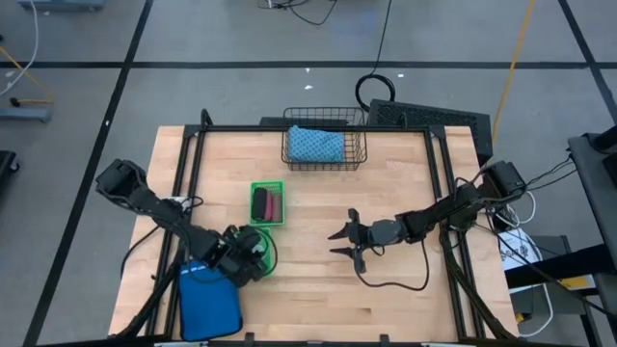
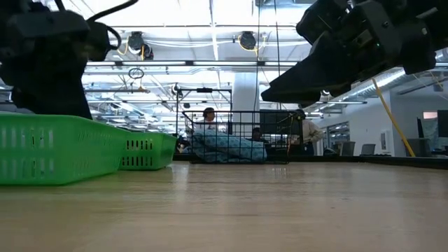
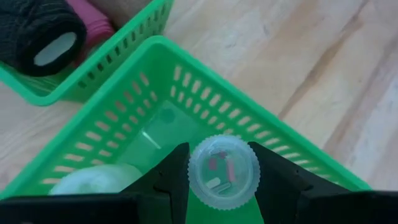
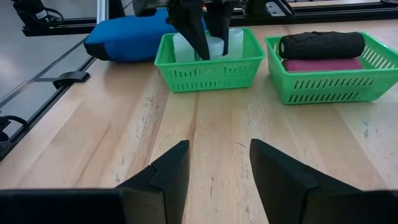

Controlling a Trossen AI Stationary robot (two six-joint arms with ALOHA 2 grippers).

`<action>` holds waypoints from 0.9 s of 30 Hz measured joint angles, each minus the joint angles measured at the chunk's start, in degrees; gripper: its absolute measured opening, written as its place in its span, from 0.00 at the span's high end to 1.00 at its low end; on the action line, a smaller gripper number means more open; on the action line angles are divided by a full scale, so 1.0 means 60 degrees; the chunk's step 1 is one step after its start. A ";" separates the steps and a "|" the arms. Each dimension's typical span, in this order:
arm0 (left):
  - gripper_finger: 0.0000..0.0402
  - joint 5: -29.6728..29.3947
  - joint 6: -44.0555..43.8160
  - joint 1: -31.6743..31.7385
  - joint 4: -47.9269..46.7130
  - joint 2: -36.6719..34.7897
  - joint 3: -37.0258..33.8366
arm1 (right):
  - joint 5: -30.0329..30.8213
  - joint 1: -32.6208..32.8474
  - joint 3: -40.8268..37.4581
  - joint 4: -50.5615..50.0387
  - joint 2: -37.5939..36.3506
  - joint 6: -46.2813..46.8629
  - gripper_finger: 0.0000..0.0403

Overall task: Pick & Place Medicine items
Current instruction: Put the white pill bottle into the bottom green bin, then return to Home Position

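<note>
The table [image 1: 386, 289] has a light wooden top and stands on a grey floor [image 1: 212, 39] marked with dark lines. Behind it, the room is a large open hall with ceiling lamps [image 2: 245, 40], white beams and bright windows. Two people [image 2: 208, 115] sit far behind.

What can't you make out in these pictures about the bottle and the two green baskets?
- Bottle in the left end effector: the left wrist view shows only its cap; the body is hidden below.
- Near green basket: in the high view the left arm covers it, so its contents cannot be counted.
- Far green basket: cut by the right wrist view's edge; anything under the black roll and pink roll is hidden.
</note>
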 joint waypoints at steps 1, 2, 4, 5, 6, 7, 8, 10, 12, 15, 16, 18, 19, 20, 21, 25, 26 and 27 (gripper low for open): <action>0.64 0.0000 0.0020 0.0016 0.0061 0.0000 -0.0065 | 0.0000 0.0000 0.0000 0.0000 0.0000 -0.0012 0.61; 0.64 0.0003 0.0068 0.0055 0.0171 0.0000 -0.0117 | 0.0000 0.0001 0.0000 0.0000 0.0000 -0.0015 0.61; 0.64 0.0056 0.0262 0.0119 0.0391 0.0001 -0.0152 | 0.0000 -0.0003 0.0000 0.0000 0.0000 -0.0015 0.62; 0.64 0.0083 0.0358 0.0149 0.0459 0.0000 -0.0153 | 0.0000 -0.0003 0.0000 0.0000 0.0000 -0.0015 0.62; 0.63 0.0095 0.0456 0.0172 0.0507 0.0000 -0.0153 | 0.0000 -0.0003 0.0000 0.0000 0.0000 -0.0015 0.62; 0.63 0.0127 0.0539 0.0175 0.0542 0.0000 -0.0155 | 0.0000 -0.0003 0.0000 0.0000 0.0000 -0.0019 0.62; 0.61 0.0139 0.0622 0.0178 0.0602 0.0002 -0.0158 | 0.0000 -0.0003 0.0000 0.0000 0.0000 -0.0019 0.62; 0.58 0.0153 0.0728 0.0175 0.0760 0.0002 -0.0160 | 0.0000 -0.0007 0.0000 0.0000 0.0000 -0.0019 0.61; 0.54 0.0154 0.0768 0.0171 0.0762 0.0003 -0.0160 | 0.0000 -0.0007 0.0000 0.0000 0.0000 -0.0019 0.62; 0.48 0.0157 0.0765 0.0175 0.0757 0.0004 -0.0160 | 0.0000 -0.0007 0.0000 -0.0004 0.0000 -0.0019 0.62; 0.46 0.0159 0.0765 0.0175 0.0752 0.0004 -0.0160 | 0.0000 -0.0007 0.0000 -0.0004 0.0000 -0.0019 0.62; 0.43 0.0158 0.0788 0.0175 0.0750 0.0004 -0.0160 | 0.0000 -0.0007 0.0000 -0.0004 0.0000 -0.0023 0.61; 0.42 0.0162 0.0884 0.0175 0.0750 0.0004 -0.0160 | 0.0000 -0.0007 0.0000 -0.0004 0.0000 -0.0023 0.61; 0.41 0.0193 0.1011 0.0187 0.0750 0.0002 -0.0160 | 0.0000 -0.0007 0.0000 -0.0004 0.0000 -0.0023 0.62; 0.40 0.0336 0.1122 0.0225 0.0746 -0.0044 -0.0160 | 0.0000 -0.0007 0.0000 -0.0004 0.0000 -0.0023 0.61; 0.37 0.0979 0.1548 0.0483 0.0690 -0.0743 -0.0160 | 0.0000 -0.0007 0.0000 -0.0004 0.0000 -0.0023 0.61; 0.37 0.1035 0.1707 0.0556 0.0680 -0.1016 -0.0160 | 0.0000 -0.0007 0.0000 -0.0004 0.0000 -0.0023 0.61; 0.36 0.1073 0.1916 0.0621 0.0679 -0.1317 -0.0160 | 0.0000 -0.0007 0.0000 -0.0004 0.0000 -0.0023 0.61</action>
